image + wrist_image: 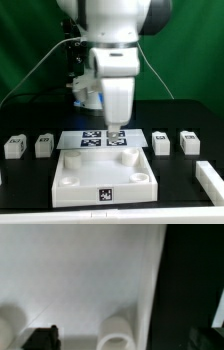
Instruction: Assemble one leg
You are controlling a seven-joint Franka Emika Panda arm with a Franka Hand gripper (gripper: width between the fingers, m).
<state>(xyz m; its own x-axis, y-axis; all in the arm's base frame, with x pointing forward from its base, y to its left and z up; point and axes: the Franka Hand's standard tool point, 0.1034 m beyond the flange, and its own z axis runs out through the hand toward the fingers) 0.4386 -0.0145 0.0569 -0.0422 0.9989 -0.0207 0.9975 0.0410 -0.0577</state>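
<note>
At the exterior view's left, a small white matte rectangular block leg (14,147) and its twin (43,145) stand on the black tabletop (25,190). In the centre, the glossy white arm points straight down. Its fingers (40,339) are over the rear of a large smooth white square tray (75,190) with round corner sockets; I cannot tell whether they are apart. Two more legs (160,143) stand at the right.

Robotics lab: tagged marker board (88,140) on a black table (25,186).
</note>
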